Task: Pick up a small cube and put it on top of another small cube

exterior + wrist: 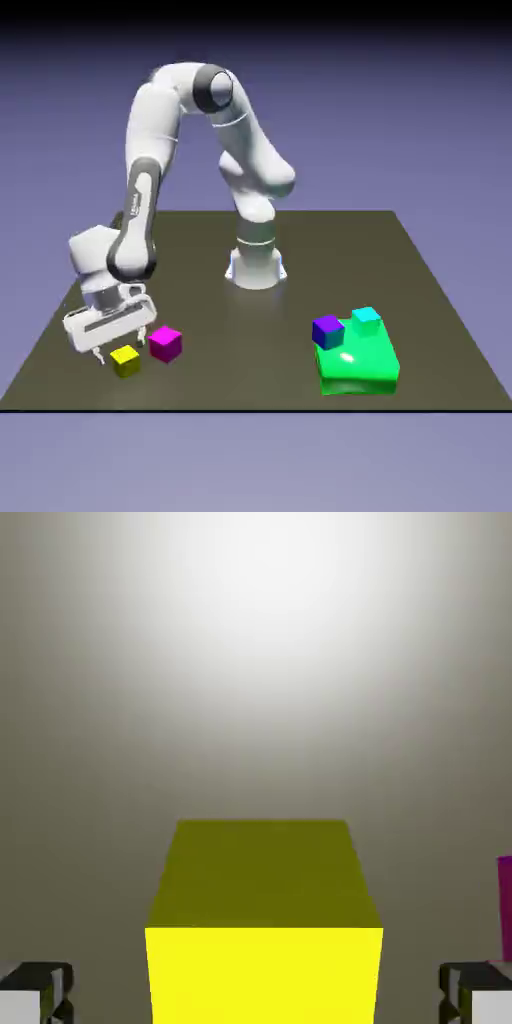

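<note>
The small yellow cube (126, 360) rests on the dark table (300, 260) near its front edge, at the exterior view's left. A magenta cube (165, 344) stands just beside it, toward the exterior view's right. My gripper (122, 346) hangs low over the yellow cube, open, one finger on each side of it and apart from it. In the hand view the yellow cube (263, 932) fills the lower middle between the two grey fingertips (35, 992), and a sliver of the magenta cube (505, 907) shows at the right edge.
A glossy green block (358, 362) lies at the front of the exterior view's right, with a purple cube (327, 331) and a cyan cube (366, 319) on it. The robot's base (256, 265) stands at mid-table.
</note>
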`<state>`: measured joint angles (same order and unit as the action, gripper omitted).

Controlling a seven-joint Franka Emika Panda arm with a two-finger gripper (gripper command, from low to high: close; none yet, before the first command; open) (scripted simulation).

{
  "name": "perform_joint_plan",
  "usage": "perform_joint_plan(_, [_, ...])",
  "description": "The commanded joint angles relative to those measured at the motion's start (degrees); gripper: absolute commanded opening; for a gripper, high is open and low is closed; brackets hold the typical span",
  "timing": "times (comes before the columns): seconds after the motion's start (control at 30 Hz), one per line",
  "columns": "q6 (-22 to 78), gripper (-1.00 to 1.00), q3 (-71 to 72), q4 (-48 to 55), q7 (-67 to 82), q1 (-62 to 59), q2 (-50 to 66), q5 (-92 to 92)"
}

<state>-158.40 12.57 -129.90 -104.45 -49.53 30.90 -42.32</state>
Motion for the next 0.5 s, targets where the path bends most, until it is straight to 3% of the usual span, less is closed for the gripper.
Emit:
perform_joint_plan(0.0, [0.0, -1.0, 0.0, 0.0, 0.0, 0.0, 0.0, 0.0])
perform_joint_plan(0.2, [7.5, -1.0, -3.1, -3.3, -4.1, 0.3, -10.4, 4.0])
perform_joint_plan(0.47, [22.6, -1.0, -11.2, -12.8, 15.3, 9.8, -25.6, 14.6])
